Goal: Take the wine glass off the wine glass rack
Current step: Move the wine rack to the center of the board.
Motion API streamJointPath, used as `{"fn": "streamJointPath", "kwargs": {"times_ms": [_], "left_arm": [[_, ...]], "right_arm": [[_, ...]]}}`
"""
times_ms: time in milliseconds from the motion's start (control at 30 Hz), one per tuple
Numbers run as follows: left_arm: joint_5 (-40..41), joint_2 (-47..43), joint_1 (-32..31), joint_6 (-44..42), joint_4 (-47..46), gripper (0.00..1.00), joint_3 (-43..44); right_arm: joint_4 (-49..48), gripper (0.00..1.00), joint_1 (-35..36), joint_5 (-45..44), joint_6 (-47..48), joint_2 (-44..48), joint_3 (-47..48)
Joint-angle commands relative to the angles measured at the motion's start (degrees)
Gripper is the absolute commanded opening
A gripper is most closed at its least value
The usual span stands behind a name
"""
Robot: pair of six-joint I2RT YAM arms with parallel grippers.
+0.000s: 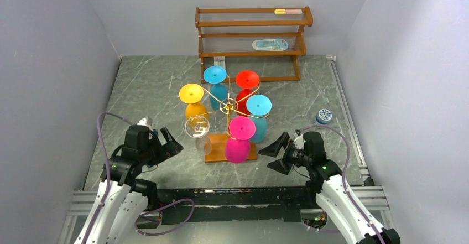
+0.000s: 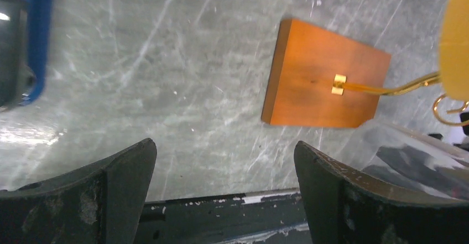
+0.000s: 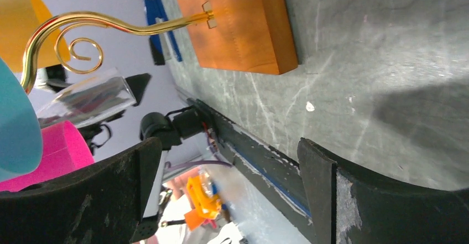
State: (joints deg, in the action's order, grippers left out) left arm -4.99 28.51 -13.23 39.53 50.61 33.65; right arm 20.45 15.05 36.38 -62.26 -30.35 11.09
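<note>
The wine glass rack point(image 1: 228, 107) is a thin gold pole with scroll arms on a square wooden base point(image 1: 217, 144), mid-table. Several wine glasses hang upside down from it: yellow point(image 1: 191, 94), blue point(image 1: 215, 76), red point(image 1: 247, 80), teal point(image 1: 258, 107), pink point(image 1: 239, 144) and clear point(image 1: 198, 126). My left gripper point(image 1: 171, 144) is open and empty, left of the base and near the clear glass. The right gripper point(image 1: 265, 158) is open and empty, right of the base. The left wrist view shows the base point(image 2: 326, 83) beyond the open left gripper point(image 2: 224, 150). The right wrist view shows the base point(image 3: 238, 22) and clear glass point(image 3: 88, 97) beyond the open right gripper point(image 3: 229, 147).
A three-tier brown wooden shelf point(image 1: 251, 34) stands against the back wall, with a flat pale-blue item point(image 1: 270, 45) on its middle tier and a small bar point(image 1: 288, 11) on top. A small round blue object point(image 1: 324, 115) lies at the table's right edge. Grey walls close both sides.
</note>
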Motion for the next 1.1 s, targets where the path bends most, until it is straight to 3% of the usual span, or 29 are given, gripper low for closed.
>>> {"fn": "streamJointPath", "kwargs": {"times_ms": [0,267,433,733,1067], "left_arm": [[-9.0,-1.6,-0.1,3.6,-4.2,0.98,-4.2],[-19.9,-1.6,-0.1,10.5,-12.1,0.98,-13.0],[-23.5,-0.1,-0.2,13.1,-15.9,0.98,-16.1],[-26.7,-1.2,-0.9,24.4,-26.1,0.98,-23.1],[-26.1,8.1,-5.1,35.1,-41.6,0.98,-26.8]], "right_arm": [[-14.1,0.98,3.3,4.0,-9.9,-2.4,-3.9],[-22.7,1.00,17.6,-10.1,-15.6,-13.9,-4.3],[-33.7,1.00,18.1,-12.7,-20.2,-18.8,-8.3],[-37.7,1.00,18.1,-17.4,-21.3,-23.2,-8.3],[-43.1,0.99,18.0,-18.8,-21.5,-29.9,-7.3]]}}
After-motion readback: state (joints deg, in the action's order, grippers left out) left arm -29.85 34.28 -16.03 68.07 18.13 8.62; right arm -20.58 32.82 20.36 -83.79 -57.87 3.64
